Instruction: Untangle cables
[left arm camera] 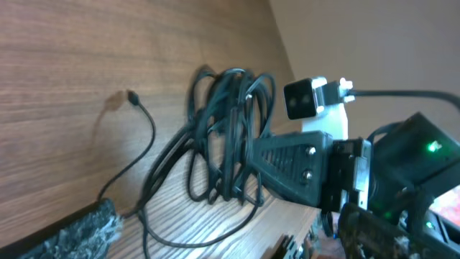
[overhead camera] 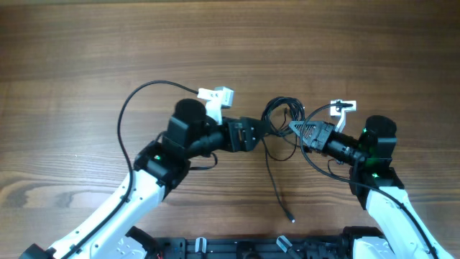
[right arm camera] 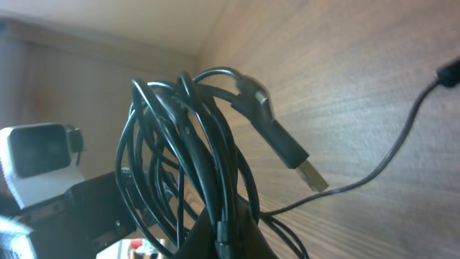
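1. Bundle of cables (overhead camera: 280,114): black loops standing on edge, gathered between the two hands, at the tip of the right one
2. Robot's right hand (overhead camera: 293,127): pressed together, pinching the bundle's lower strands; the loops rise just beyond its fingertips, and a silvery plug (right arm camera: 313,175) juts sideways
3. Robot's left hand (overhead camera: 257,132): spread wide, holding nothing; the bundle lies just ahead of it, so it seems best placed to pull
4. One loose tail (overhead camera: 275,180): trails on the bench (overhead camera: 72,57), back from both hands

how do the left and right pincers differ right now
The left pincer stands wide open; the right pincer is shut. The left pincer grips nothing, while the right pincer clamps the bunched cables. Both point toward the cables from opposite sides.
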### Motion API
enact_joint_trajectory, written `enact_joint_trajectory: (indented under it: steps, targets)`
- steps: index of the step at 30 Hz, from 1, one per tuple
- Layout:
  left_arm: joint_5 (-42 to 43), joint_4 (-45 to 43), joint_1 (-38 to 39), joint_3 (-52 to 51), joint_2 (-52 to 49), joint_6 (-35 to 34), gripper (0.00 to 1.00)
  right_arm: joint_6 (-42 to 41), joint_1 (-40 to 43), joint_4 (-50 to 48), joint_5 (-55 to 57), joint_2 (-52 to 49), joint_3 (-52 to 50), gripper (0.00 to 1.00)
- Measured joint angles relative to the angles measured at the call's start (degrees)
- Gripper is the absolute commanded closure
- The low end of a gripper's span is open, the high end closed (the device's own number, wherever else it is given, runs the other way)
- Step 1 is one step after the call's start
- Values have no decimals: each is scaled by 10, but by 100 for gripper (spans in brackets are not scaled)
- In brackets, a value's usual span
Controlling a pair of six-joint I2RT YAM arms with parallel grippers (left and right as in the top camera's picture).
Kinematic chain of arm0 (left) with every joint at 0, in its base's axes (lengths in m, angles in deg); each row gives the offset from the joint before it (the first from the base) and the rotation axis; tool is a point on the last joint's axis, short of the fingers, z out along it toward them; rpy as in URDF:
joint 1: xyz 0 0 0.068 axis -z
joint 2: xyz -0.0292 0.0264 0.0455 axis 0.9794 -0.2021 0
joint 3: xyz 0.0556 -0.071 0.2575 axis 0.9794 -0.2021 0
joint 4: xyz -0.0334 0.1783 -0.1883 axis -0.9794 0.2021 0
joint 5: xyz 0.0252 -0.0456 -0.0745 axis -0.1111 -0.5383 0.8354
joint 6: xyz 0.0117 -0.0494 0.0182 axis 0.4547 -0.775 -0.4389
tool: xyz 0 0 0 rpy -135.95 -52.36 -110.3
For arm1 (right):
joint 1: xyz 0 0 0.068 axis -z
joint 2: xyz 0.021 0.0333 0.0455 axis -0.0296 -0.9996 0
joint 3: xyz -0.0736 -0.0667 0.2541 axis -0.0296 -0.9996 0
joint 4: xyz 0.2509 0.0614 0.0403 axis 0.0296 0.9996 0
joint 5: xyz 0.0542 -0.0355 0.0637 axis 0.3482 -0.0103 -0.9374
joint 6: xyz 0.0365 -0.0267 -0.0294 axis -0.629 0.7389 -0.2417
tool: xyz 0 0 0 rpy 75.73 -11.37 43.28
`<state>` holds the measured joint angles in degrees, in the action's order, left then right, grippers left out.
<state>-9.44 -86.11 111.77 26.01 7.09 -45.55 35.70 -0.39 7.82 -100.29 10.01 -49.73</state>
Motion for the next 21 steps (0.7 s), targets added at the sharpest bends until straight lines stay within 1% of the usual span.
enact_joint_trajectory:
  steps: [3, 6, 8, 12, 13, 14, 16, 21]
  targets:
    - [-45, -30, 33, 0, -18, -14, 20, -3, 0, 3, 3, 0, 0, 96]
    - [-83, -35, 51, 0, -48, -43, 23, -3, 0, 4, 3, 0, 0, 96]
    - [-95, -50, 53, 0, -74, -63, 29, -3, 0, 4, 3, 0, 0, 96]
    - [-99, -84, 61, 0, -107, -88, 51, -3, 0, 4, 3, 0, 0, 96]
    - [-100, -93, 64, 0, -112, -89, 60, -3, 0, 4, 3, 0, 0, 96]
    - [-102, -104, 66, 0, -116, -94, 79, -3, 0, 5, 3, 0, 0, 96]
    - [-102, -116, 66, 0, -117, -98, 95, -3, 0, 5, 3, 0, 0, 96]
    - [-102, -120, 67, 0, -117, -100, 96, -3, 0, 7, 3, 0, 0, 96]
